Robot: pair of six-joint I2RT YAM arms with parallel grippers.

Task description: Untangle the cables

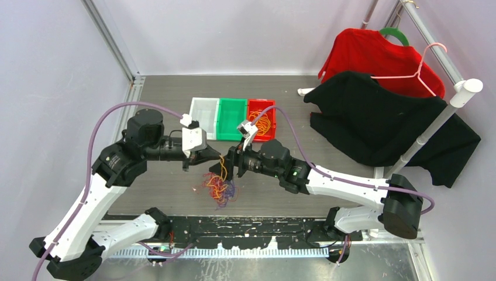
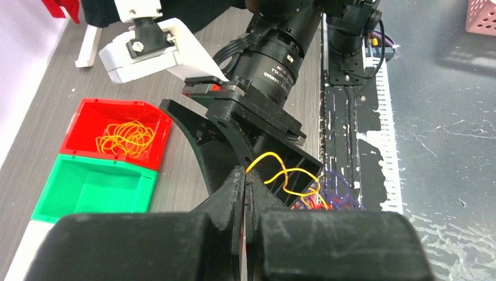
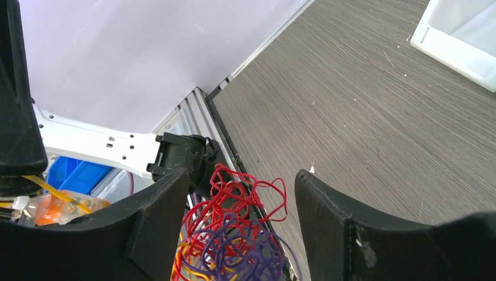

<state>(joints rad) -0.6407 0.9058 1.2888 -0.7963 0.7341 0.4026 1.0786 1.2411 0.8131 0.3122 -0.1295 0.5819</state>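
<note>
The cables form a tangle of red, orange-yellow and purple strands point(image 1: 219, 187) hanging well above the table between the two arms. My left gripper point(image 1: 214, 157) point(image 2: 245, 175) is shut on one yellow strand point(image 2: 282, 173), which loops down into the clump point(image 2: 327, 200). The right gripper point(image 1: 227, 170) point(image 3: 240, 202) is open. The red and purple loops point(image 3: 234, 231) show in the gap between its fingers point(image 3: 158, 205), and neither finger pinches them. More orange-yellow cable point(image 1: 263, 123) point(image 2: 124, 137) lies coiled in the red bin.
A white bin point(image 1: 205, 100), a green bin point(image 1: 232, 102) point(image 2: 93, 187) and a red bin point(image 1: 261, 103) point(image 2: 82, 126) stand in a row behind the grippers. A rack point(image 1: 436, 126) with a black garment point(image 1: 380, 123) and a red garment point(image 1: 374, 55) fills the right side.
</note>
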